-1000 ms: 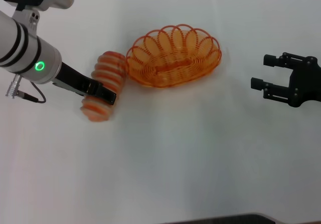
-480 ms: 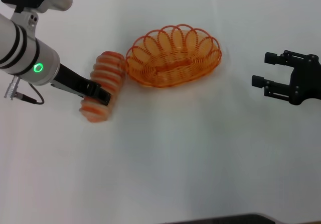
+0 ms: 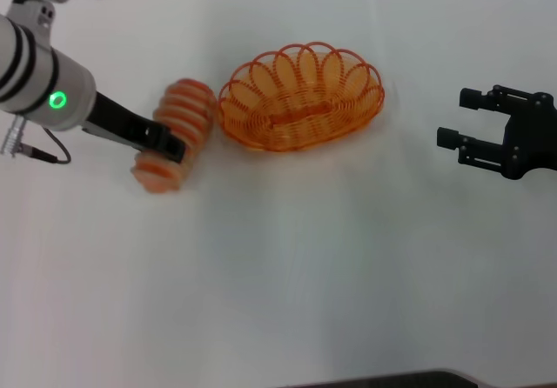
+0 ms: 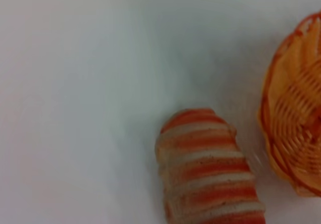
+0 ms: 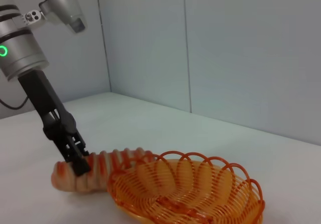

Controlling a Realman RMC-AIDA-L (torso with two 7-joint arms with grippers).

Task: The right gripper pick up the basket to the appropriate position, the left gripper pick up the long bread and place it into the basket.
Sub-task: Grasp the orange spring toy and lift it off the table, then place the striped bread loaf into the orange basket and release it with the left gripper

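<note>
Right tool [image 3: 454, 122]: the all-black claw hangs over the white surface [image 3: 305, 275], jaws spread apart and holding nothing, well off to the far side of the basket from the other arm.
Basket [image 3: 300, 98]: an oval orange wire basket, upright on the surface between the two tools and nothing inside it.
Left tool [image 3: 169, 145]: the black claw on the silver-cuffed arm, jaws closed across the middle of the long bread.
Long bread [image 3: 174, 136]: a tan loaf with orange ridges, lying slantwise in the left tool's grip, one end just beside the basket rim; whether it has left the surface I cannot tell.
Handling: the loaf looks light, and its ridges should stop it sliding. A mid-length hold looks balanced.
Basket handling: probably light and springy; best pinched at the looped rim.
</note>
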